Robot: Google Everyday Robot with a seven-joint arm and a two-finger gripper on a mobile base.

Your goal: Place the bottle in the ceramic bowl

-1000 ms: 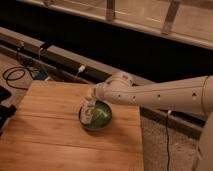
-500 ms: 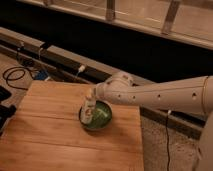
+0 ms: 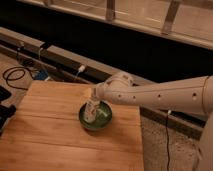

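Arm: white, smooth, tube-shaped w/ small dark dots along it; reaches in from right, rounded joint over the bowl's far side.
Gripper: at arm's left end, just above bowl; closed on bottle's top.
Bottle: slim, cream-white, faint label marks; upright, slightly tilted, lower end inside bowl.
Bowl: ceramic, small, round, glossy green, dark rim; sits about mid-surface, toward the far side.
Surface: wooden, plank seams, warm tan grain.
Bkgd: black cable coiled on floor at left; dark rail behind; speckled floor at right.
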